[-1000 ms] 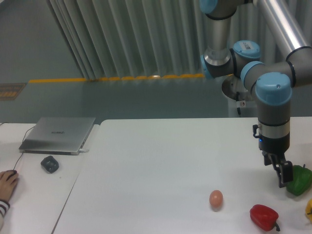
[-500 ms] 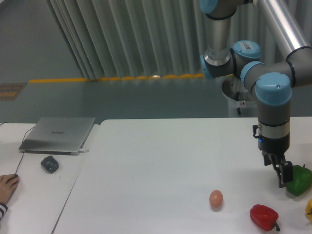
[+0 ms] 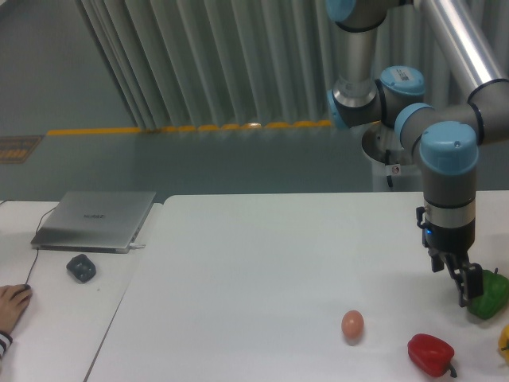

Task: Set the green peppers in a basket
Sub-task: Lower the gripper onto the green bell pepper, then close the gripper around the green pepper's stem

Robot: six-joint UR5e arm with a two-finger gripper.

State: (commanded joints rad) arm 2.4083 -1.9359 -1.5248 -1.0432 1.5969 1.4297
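Observation:
The green pepper sits on the white table near its right edge, glossy and lobed. My gripper hangs just left of it, fingers pointing down and well above the pepper. The fingers look narrow from this angle; whether they are open or shut does not show. No basket is in view.
A red pepper lies at the front right, with a sliver of yellow pepper at the right edge. An egg rests left of the red pepper. On the left sit a laptop, a mouse and a person's hand.
My gripper has shifted a few pixels to the right, closer towards the green pepper. The hand at the left edge drew back slightly.

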